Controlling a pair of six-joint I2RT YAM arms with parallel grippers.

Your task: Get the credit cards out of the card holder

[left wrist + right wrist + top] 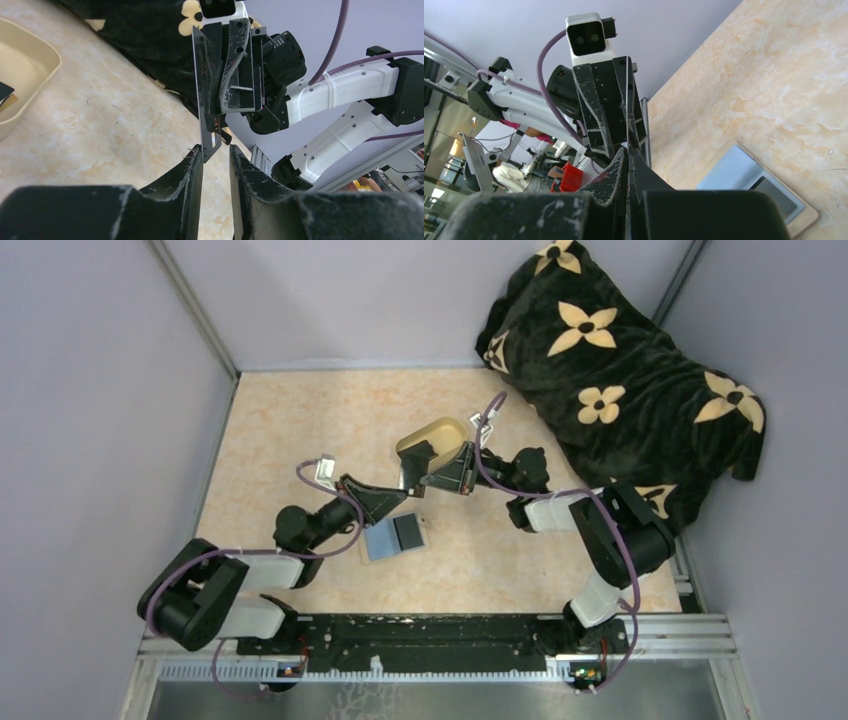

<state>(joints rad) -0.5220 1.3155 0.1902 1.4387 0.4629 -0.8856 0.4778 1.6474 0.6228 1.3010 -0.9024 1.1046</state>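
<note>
Left wrist view: looks straight at the right gripper [227, 75], clamped tight on a black card [210, 132] and holding it upright in the air, well above the table [100, 130]. Shows the left gripper [216, 150] part-open, fingers straddling the card's lower corner. Seems to graze one finger [195, 165], though hard to tell at this angle. Grips nothing yet.

From the top external view: finds the holder [383, 540] lying open on the table just below both grippers, blue-grey faces up, with a second card [408, 531] in its right half. Places the dish [440, 428] just beyond the right gripper. Possibly has something dark at its edge in the left wrist view, too cropped to name.

Reads as a mid-air handover: one card out of the holder, going from right to left. Next calls for closing the left fingers squarely on the card's corner before loosening the right, then carrying it clear. Risks a slip or a twist if released with only the corner pinched. Leaves the second card to pull from the holder.
</note>
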